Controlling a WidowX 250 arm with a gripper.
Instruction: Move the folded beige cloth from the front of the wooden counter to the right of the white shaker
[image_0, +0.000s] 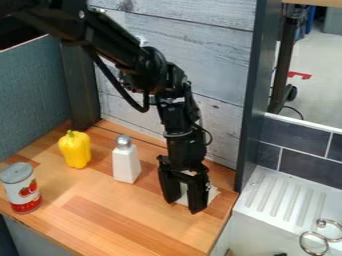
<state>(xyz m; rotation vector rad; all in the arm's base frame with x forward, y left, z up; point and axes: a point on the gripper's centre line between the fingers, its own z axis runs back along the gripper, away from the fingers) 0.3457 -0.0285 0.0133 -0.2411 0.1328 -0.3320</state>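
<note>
The black gripper (182, 204) hangs down over the right part of the wooden counter, its fingers apart. A whitish, cloth-like thing (213, 194) shows behind and between the fingers, partly hidden by them; whether they touch it I cannot tell. To the gripper's left stands a white bottle (126, 165) with a silvery cap. Farther left is an upright yellow bell pepper (76, 151). A can (24, 192) with a grey top and red tomatoes on its label stands at the counter's left front.
The wooden counter (113, 215) is bounded by a grey plank wall (194, 30) behind and a dark post (256, 95) at right. Beyond the post are a white ribbed sink drainboard (284, 197) and curled metal pieces (314, 242). A teal panel (33, 95) stands at left.
</note>
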